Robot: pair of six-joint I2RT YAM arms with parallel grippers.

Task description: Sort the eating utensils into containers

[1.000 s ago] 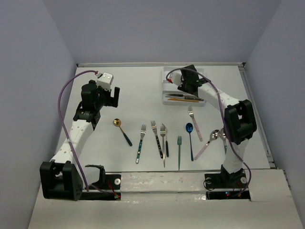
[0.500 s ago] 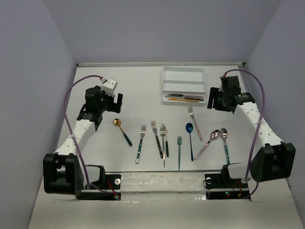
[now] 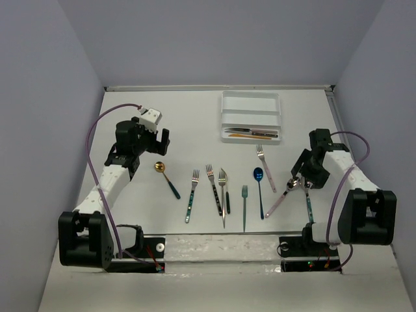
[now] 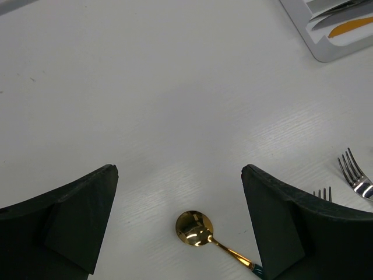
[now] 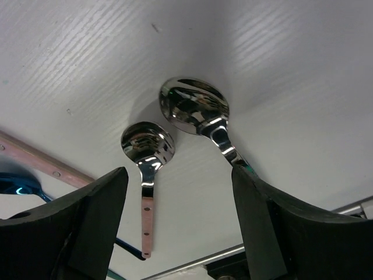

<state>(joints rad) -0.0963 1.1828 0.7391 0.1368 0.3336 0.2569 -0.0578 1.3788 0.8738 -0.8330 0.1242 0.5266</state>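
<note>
White tray (image 3: 250,104), gold spoon (image 4: 197,228), blue spoon (image 3: 260,192), pink-handled spoon (image 5: 145,181)

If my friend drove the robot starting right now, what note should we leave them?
Left gripper: open, empty, over the gold spoon.
Right gripper: open, empty, over two silver spoons.
Done: a few knives lie in the white tray, near compartment.
Left: the forks, blue spoon and other spoons on the table need sorting.

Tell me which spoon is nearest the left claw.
The gold-bowled spoon, leftmost in the row, right by the open left claw. The blue spoon and silver spoons lie far right.
</note>
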